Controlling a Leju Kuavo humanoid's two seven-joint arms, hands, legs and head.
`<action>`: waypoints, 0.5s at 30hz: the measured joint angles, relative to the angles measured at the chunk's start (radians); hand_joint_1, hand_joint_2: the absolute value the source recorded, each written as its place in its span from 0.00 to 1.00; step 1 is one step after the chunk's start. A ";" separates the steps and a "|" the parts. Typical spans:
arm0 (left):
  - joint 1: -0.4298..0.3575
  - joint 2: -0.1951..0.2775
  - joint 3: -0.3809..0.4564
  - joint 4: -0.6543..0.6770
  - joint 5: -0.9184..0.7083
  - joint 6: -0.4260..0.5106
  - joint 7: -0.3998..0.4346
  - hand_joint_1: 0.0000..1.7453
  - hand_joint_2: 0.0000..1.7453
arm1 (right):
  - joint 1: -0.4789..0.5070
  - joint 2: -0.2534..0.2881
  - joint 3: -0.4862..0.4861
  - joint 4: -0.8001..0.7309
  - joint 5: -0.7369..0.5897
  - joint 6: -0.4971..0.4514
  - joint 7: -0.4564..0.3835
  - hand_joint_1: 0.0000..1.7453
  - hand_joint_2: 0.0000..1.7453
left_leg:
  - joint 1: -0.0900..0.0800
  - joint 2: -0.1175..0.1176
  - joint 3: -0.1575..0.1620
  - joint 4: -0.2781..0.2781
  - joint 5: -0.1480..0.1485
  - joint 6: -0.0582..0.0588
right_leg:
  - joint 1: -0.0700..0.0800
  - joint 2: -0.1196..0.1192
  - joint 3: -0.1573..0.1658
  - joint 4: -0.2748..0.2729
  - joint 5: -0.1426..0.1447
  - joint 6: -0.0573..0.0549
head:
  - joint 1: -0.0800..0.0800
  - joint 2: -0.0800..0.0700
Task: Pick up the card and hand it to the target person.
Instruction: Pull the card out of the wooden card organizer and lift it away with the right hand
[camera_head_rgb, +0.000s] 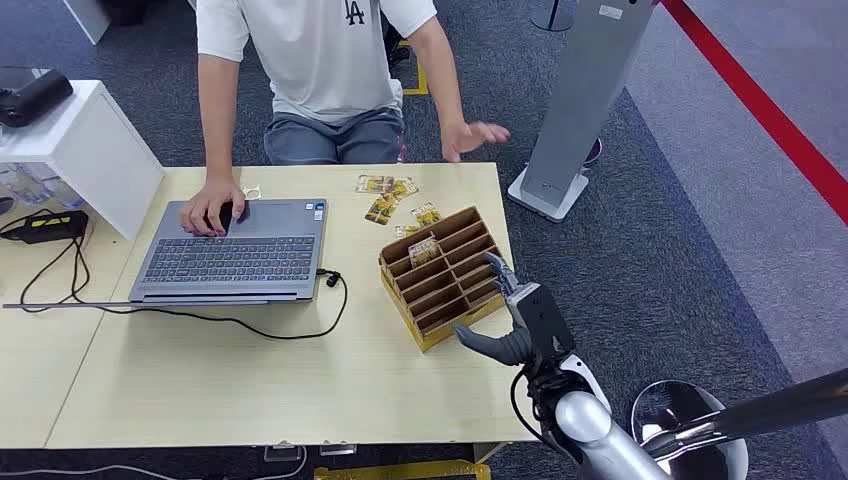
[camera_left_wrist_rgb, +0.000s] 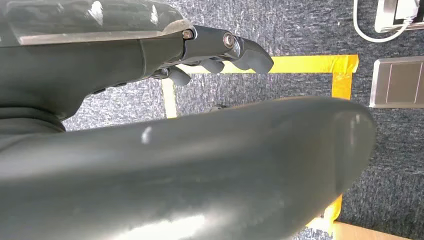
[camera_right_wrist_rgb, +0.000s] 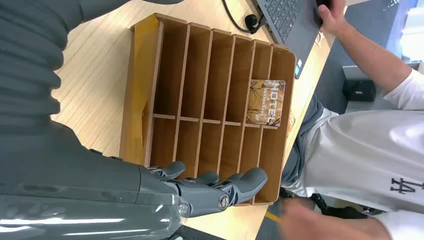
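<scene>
Right hand (camera_head_rgb: 520, 318) empty — at organizer (camera_head_rgb: 445, 280) edge.

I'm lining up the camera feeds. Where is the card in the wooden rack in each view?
Head view: the card stands in a far slot of the rack, ahead of the right hand.
Right wrist view: the card sits in a slot beyond the right hand.
Left wrist view: not in it.
Shared landmark: the rack.
</scene>
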 joint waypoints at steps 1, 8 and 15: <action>0.000 0.000 0.000 0.000 0.000 0.000 0.000 0.00 0.00 | 0.000 0.000 0.000 0.000 0.000 0.000 0.000 0.00 1.00 | 0.000 0.000 0.000 0.000 0.000 0.000 | 0.000 0.000 0.000 0.000 0.000 0.000 | 0.000 0.000; 0.000 0.000 0.000 0.000 -0.001 -0.002 0.000 0.00 0.00 | 0.001 0.001 -0.001 0.000 0.001 -0.003 0.001 0.00 1.00 | 0.000 0.000 0.000 0.000 0.000 0.000 | 0.000 0.000 0.000 0.000 0.000 0.000 | 0.000 0.000; 0.000 0.000 0.000 0.000 -0.006 -0.009 0.000 0.00 0.00 | 0.007 0.001 -0.005 -0.002 0.006 -0.007 0.006 0.15 1.00 | 0.000 0.000 0.000 0.000 0.000 0.000 | 0.000 0.000 0.000 0.000 0.000 0.000 | 0.000 0.000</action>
